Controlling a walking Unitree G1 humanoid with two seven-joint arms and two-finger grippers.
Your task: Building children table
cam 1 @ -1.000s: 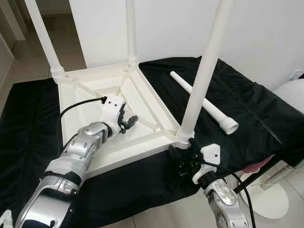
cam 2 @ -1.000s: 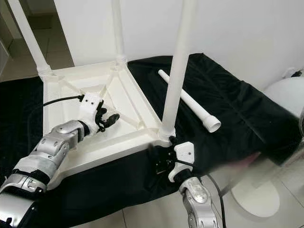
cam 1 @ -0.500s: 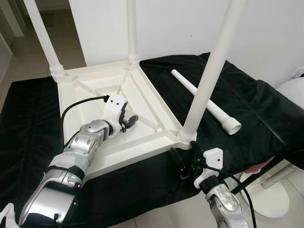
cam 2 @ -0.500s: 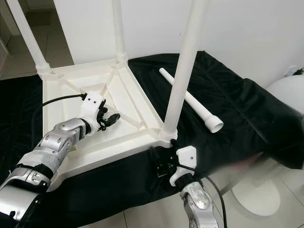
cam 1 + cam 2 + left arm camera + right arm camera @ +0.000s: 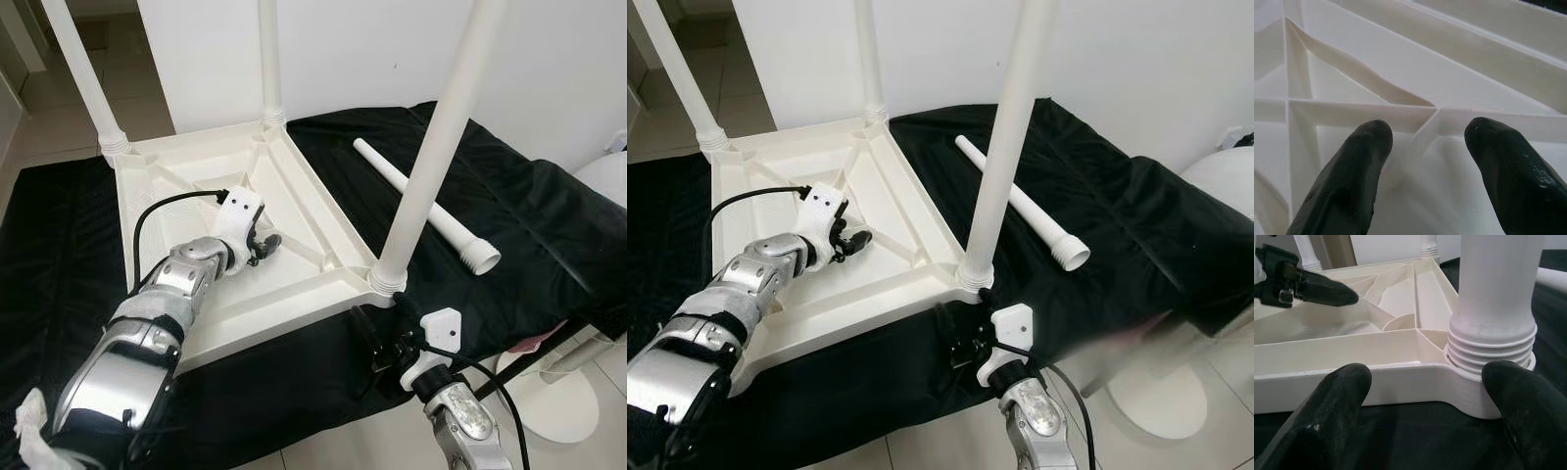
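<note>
No text, label, brand, number or sign can be read on anything here.

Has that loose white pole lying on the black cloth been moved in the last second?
No. The loose leg keeps the same place beside the upturned table, its threaded end toward the cloth's right edge; only the camera shifted slightly.
</note>
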